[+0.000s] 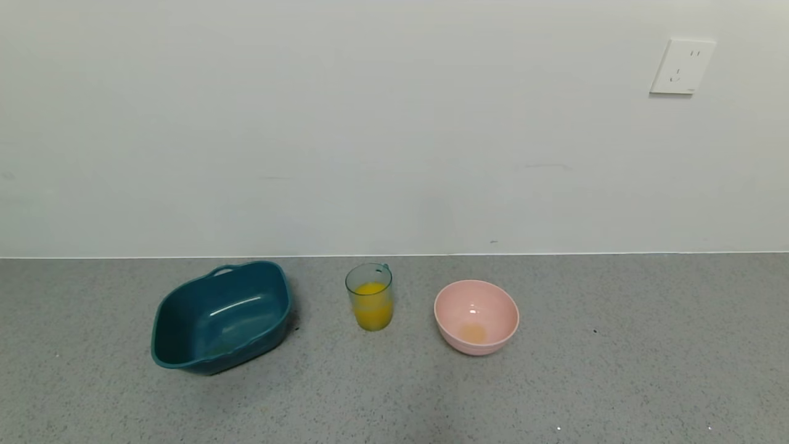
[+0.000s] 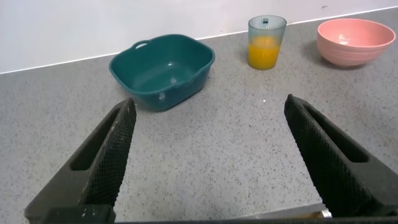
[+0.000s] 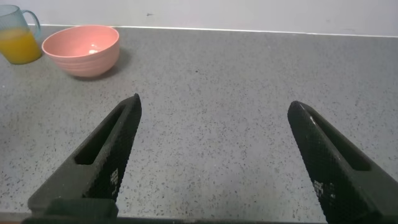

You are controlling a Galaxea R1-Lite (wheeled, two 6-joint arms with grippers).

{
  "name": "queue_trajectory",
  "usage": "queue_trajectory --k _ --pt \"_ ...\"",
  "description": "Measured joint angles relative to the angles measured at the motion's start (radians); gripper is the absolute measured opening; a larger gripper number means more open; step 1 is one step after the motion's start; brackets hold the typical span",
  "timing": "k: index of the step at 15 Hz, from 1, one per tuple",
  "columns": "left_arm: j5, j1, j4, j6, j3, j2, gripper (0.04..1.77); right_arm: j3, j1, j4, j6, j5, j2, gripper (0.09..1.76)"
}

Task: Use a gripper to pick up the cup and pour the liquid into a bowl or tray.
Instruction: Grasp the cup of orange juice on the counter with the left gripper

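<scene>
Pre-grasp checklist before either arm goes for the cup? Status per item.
1. Cup upright on the counter, standing apart from both vessels: ok.
2. Orange liquid inside, level well below the rim: ok.
3. Teal tub upright with its opening up, on the cup's left: ok.
4. Left gripper open, nothing between its fingers, cup ahead of it: ok.
5. Right gripper open and holding nothing; pink bowl stands between it and the cup: ok, but the left arm looks like the clearer approach.
6. Pink bowl holds a small orange residue; tub contents: none.
</scene>
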Motion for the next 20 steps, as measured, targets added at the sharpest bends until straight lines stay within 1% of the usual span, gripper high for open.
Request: queue_trajectory --k 4,7,11,14,16,20 --pt "-0.002 -0.015 -0.003 0.007 -0.117 0.176 1.72 0.0 0.0 0.0 0.0 0.0 0.0 1.71" --pt "-0.023 -0.02 -0.001 0.052 -0.23 0.35 1.72 0.0 0.0 0.0 0.0 0.0 0.0 1.71" --pt "-0.091 -0.032 0.001 0.146 -0.377 0.576 1.72 0.0 0.0 0.0 0.0 0.0 0.0 1.71" --pt "-0.1 -0.087 0.002 0.162 -0.459 0.74 1.72 0.0 0.0 0.0 0.0 0.0 0.0 1.71" --pt "-0.097 -0.143 0.002 0.162 -0.512 0.846 1.72 0.0 0.0 0.0 0.0 0.0 0.0 1.71" --pt "-0.064 -0.242 -0.01 0.148 -0.584 1.044 1.72 0.0 0.0 0.0 0.0 0.0 0.0 1.71"
